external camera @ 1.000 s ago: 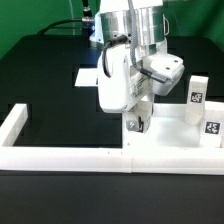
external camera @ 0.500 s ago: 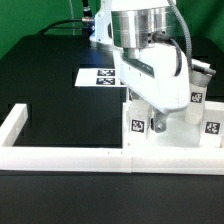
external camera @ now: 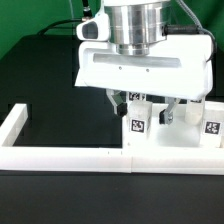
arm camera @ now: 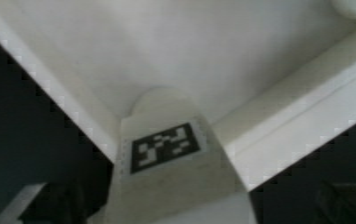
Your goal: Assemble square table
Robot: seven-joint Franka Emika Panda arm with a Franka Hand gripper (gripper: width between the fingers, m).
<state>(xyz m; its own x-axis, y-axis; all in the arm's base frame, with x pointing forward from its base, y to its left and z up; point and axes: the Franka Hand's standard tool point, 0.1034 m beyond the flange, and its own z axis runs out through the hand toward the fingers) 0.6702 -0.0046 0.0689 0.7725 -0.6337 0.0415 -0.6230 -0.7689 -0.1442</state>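
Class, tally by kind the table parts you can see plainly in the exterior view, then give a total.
Leg blocks: 4
Square tabletop slab: 1
Total: 5; the gripper may hide more.

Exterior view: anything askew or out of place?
Nothing stands out. Four leg blocks stand upright on the square table, which sits against the border wall. The end effector hangs above them, open.

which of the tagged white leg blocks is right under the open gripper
The leg block standing on the square table toward the exterior view's left. It sits directly beneath the gripper; the other leg blocks stand behind it and off to the exterior view's right.
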